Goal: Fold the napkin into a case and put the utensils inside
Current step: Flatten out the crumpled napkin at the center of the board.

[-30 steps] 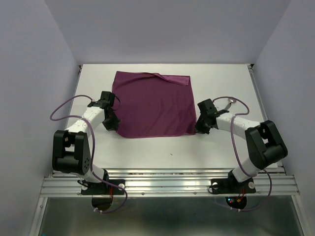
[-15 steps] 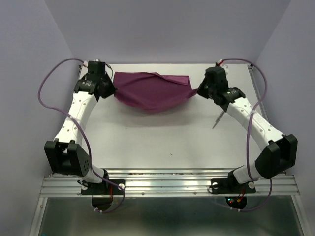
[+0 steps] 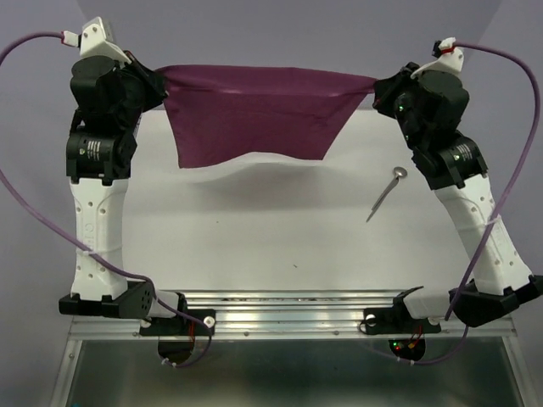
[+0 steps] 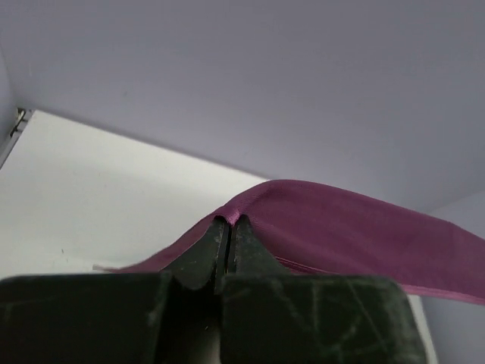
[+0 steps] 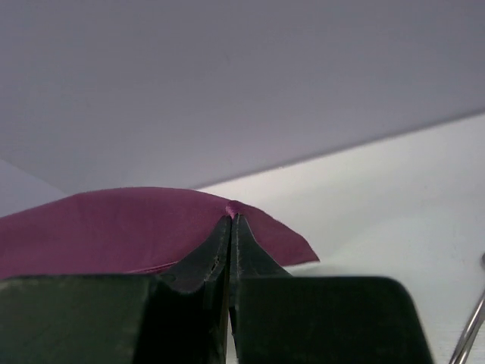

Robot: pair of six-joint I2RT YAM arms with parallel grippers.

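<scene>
The plum-purple napkin (image 3: 254,114) hangs stretched in the air between both arms, its lower edge loose above the table. My left gripper (image 3: 163,78) is shut on its left top corner, and the cloth (image 4: 341,227) drapes away from the pinched tips (image 4: 229,220). My right gripper (image 3: 375,85) is shut on the right top corner; the cloth (image 5: 114,227) spreads left of its tips (image 5: 231,214). One silver utensil (image 3: 386,192), a spoon with its bowl at the far end, lies on the table right of centre; its handle edge (image 5: 471,330) shows in the right wrist view.
The white table (image 3: 254,229) is walled by pale lavender panels at the back and sides. An aluminium rail (image 3: 280,309) carries both arm bases at the near edge. Purple cables loop out from each arm.
Both arms have risen from the table, lifting the napkin by two corners from flat to hanging stretched in the air. The spoon now lies uncovered right of centre.
</scene>
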